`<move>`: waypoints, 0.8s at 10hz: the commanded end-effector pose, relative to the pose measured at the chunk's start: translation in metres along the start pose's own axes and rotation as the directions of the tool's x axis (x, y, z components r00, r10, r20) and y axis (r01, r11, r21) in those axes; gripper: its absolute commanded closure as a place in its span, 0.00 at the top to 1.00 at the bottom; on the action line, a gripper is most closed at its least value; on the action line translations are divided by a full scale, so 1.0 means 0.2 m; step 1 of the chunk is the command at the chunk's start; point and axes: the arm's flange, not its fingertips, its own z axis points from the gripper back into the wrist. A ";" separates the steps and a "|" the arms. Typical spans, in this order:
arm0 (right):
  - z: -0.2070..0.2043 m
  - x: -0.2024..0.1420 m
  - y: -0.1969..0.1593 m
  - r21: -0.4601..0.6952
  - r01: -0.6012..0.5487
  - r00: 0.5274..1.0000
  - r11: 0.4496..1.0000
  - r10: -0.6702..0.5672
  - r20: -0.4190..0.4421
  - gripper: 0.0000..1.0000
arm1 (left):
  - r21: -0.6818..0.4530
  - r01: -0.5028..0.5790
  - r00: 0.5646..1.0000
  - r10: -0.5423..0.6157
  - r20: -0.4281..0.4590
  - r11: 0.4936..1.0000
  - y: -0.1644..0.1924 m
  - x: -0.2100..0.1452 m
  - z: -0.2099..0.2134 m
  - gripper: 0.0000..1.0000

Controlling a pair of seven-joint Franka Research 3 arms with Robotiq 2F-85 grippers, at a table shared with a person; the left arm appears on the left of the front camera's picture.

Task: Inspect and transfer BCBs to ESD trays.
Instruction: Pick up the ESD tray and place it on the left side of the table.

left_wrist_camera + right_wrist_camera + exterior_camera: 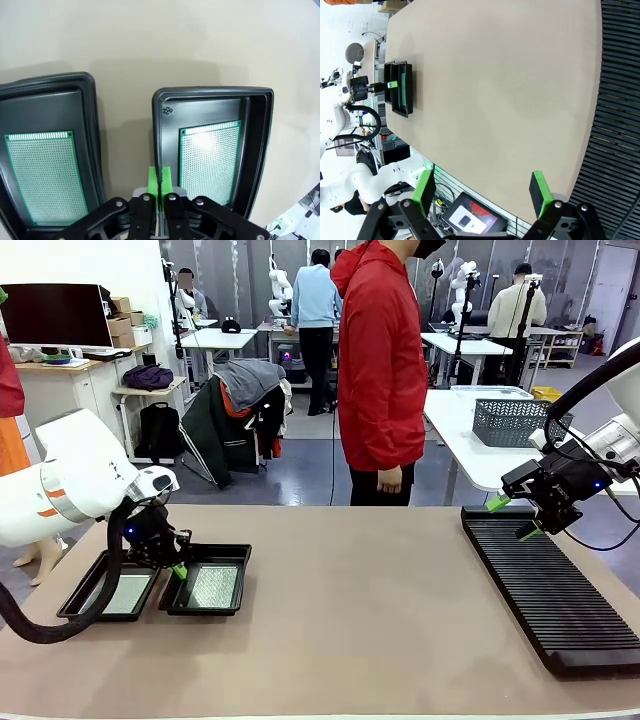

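Currently both ESD trays (162, 107) hold BCBs (207, 157); transfer apparently complete. Left gripper (159, 180) closed on right-hand tray's rim; right gripper (482, 187) apart. Next: release tray, retract clear.

Bench (380, 610): matt tan, smooth, cloth-like cover. ESD trays (260, 125): black plastic, slight sheen on rims, smooth. BCBs (210, 155): pale green boards, fine perforated dot grid, one glare patch. Rack (560, 590): matt black ribbed plastic. Left gripper (160, 181): black glossy links, bright green matt pads. Wire basket (515, 422): grey metal mesh.
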 end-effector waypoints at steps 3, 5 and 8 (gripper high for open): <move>-0.01 -0.01 0.01 -0.001 0.022 1.000 1.000 -0.022 0.011 1.00 | 0.020 0.026 1.000 -0.026 -0.003 0.999 0.06 0.00 -0.06 0.03; -0.01 -0.01 0.01 -0.001 0.022 1.000 1.000 -0.022 0.011 1.00 | 0.012 0.026 1.000 -0.026 -0.007 1.000 0.06 0.01 -0.10 0.03; -0.01 -0.01 0.01 -0.001 0.022 1.000 1.000 -0.022 0.011 1.00 | 0.016 0.002 1.000 -0.001 -0.023 1.000 0.04 -0.01 -0.09 0.03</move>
